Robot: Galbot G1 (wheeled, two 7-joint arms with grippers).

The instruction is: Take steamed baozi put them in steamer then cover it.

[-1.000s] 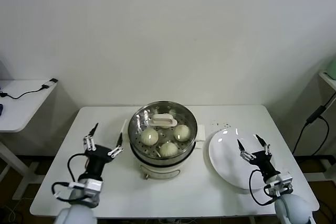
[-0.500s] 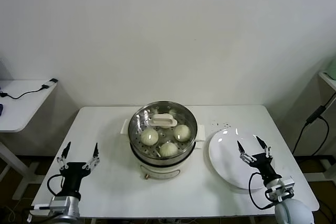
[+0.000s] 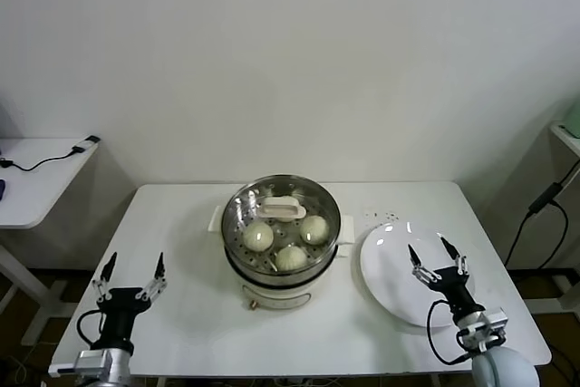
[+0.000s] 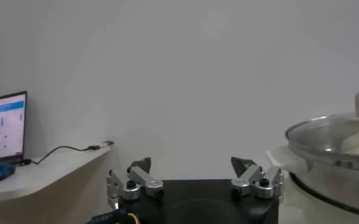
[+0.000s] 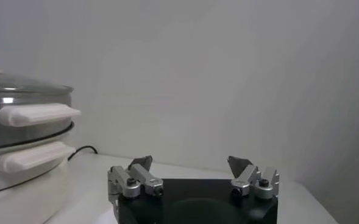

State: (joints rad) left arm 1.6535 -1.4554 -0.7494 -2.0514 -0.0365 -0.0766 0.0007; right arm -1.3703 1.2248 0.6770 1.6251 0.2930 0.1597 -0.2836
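The steel steamer (image 3: 281, 269) on its cream-white base stands mid-table. The clear glass cover (image 3: 282, 212) with its white bar handle sits on top. Three cream-white baozi (image 3: 291, 258) show through the glass; a fourth is hard to make out. My left gripper (image 3: 130, 274) is open and empty at the table's front left, well away from the pot. My right gripper (image 3: 438, 256) is open and empty over the white plate (image 3: 390, 269). The covered pot also shows in the left wrist view (image 4: 337, 158) and the right wrist view (image 5: 21, 146).
The flat white plate lies right of the steamer with nothing on it. A small side table (image 3: 36, 178) with a cable stands at far left. A laptop screen (image 4: 5, 125) shows in the left wrist view. A wall is close behind the table.
My left gripper has drawn back from beside the steamer to the table's front left corner. My right gripper has shifted only slightly. The cover and baozi have not moved.
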